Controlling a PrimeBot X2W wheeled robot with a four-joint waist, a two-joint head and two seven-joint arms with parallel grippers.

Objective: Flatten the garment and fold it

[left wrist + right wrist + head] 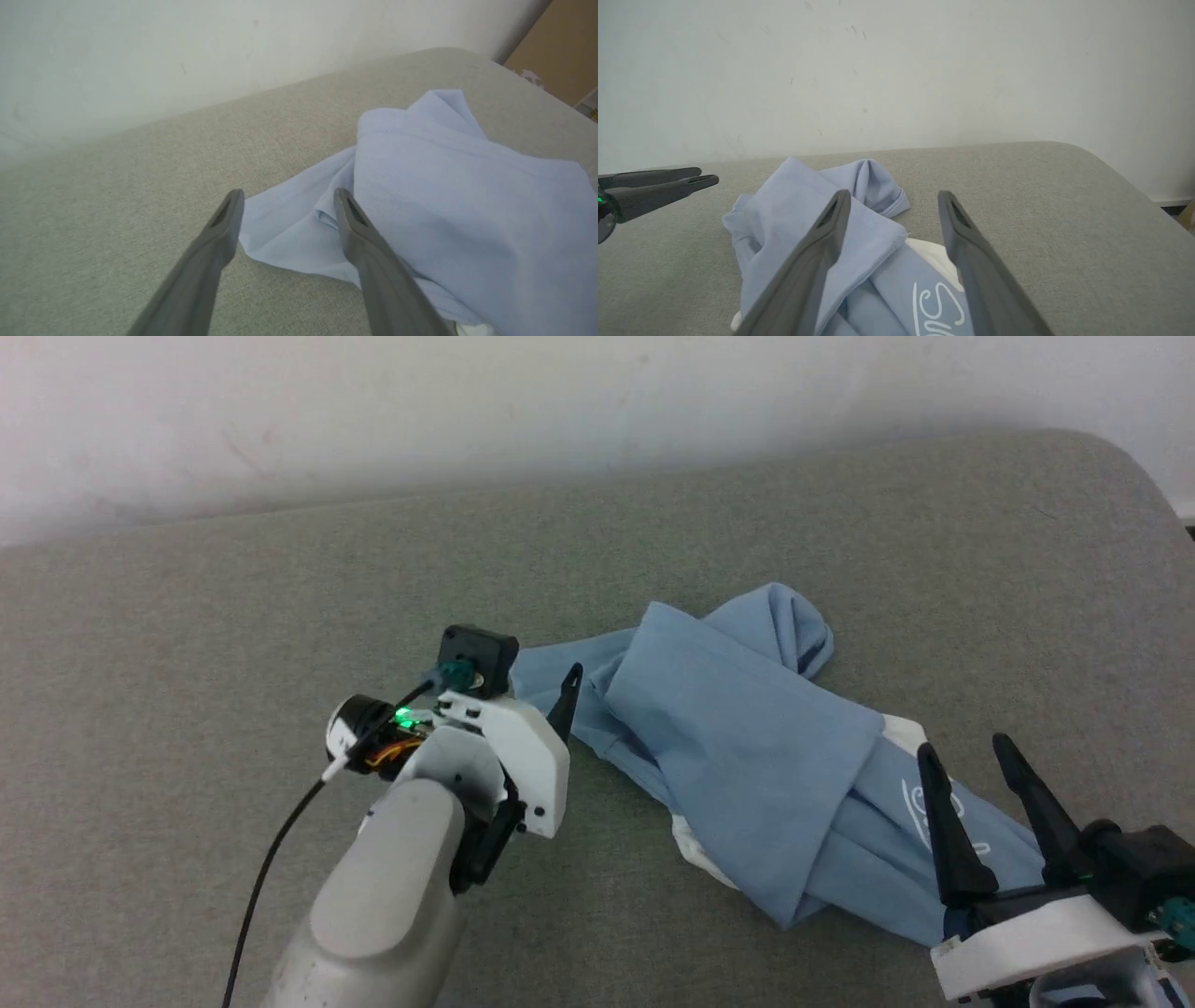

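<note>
Crumpled light blue polo shirt (747, 747) on grey cloth counter (187, 709). Both spread: left pincer (288, 193) at hem edge, right pincer (963, 749) over logo end (likely poised to tug flat).

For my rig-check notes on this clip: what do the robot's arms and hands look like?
The left hand and right hand each have two long, dark, tapering fingers on a white housing. The left forearm is rounded pale grey, with a black cable alongside, a green light at the wrist and a teal connector.
</note>
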